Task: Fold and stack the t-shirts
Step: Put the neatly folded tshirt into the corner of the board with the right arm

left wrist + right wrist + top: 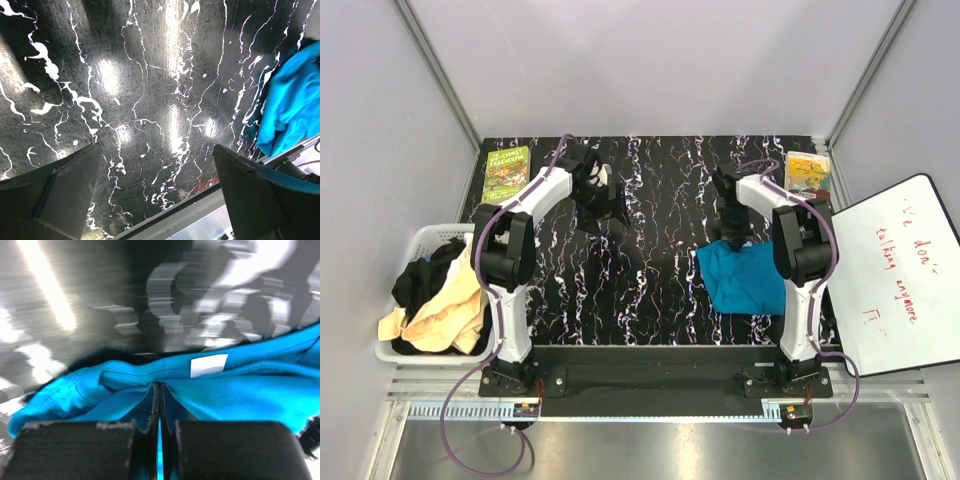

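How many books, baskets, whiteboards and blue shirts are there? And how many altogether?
Books: 2 (green book, yellow book)
Basket: 1
Whiteboard: 1
Blue shirt: 1
Total: 5

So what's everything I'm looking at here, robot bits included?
table: one, black with white veins, centre.
basket: one, white, left of table.
teal t-shirt: one, teal, rumpled, table's right side.
black t-shirt: one, black, in basket.
cream t-shirts: count unclear, cream-beige, in basket.
books: two; green book far-left corner, yellow book far-right corner.
whiteboard: one, white, red writing, right of table.
left gripper: one, black, open over bare table.
right gripper: one, black, shut on teal t-shirt.
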Robot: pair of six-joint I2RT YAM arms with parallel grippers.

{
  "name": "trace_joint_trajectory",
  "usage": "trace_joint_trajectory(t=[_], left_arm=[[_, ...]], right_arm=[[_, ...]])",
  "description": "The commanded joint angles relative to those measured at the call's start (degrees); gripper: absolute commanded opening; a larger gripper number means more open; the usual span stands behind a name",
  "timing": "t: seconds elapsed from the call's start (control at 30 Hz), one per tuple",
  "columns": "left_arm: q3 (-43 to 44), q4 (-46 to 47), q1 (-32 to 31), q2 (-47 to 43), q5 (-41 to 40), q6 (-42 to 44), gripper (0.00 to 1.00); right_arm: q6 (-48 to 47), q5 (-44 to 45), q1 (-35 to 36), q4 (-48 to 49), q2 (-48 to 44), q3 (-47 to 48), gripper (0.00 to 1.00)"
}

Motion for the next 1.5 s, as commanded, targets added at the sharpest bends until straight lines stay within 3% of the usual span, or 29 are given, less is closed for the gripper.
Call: trace_joint_trajectory(t=[0.0,0.3,0.63,1.07,1.47], left_arm=[[0.34,1.10,-0.25,-2.80,0.71,1.09,0.99],[-0.89,1.10,-0.34,-3.32,0.01,1.53,0.99],[-1.42,1.19,-0.52,-3.41,-0.60,1.44,0.99],[-2.74,1.37,-0.52,-3.68,-1.05,1.79,0.99],[-3.18,1.45,-0.52,-3.76,-1.31,2.40,0.99]], right_arm=[[0.51,7.12,-2.82,-1.76,-1.87,-1.67,0.00],[0.77,-1.58,0.68,-1.93,-10.48,5.09,0.00],[0.33,-12.30,10.53,-3.34,-5.22,4.93,0.00],[-0.55,-11.25,11.68,-5.97,0.84,0.27,0.00],[2.88,-8.09,11.59,-7.91,-0.55,-6.50,0.00]])
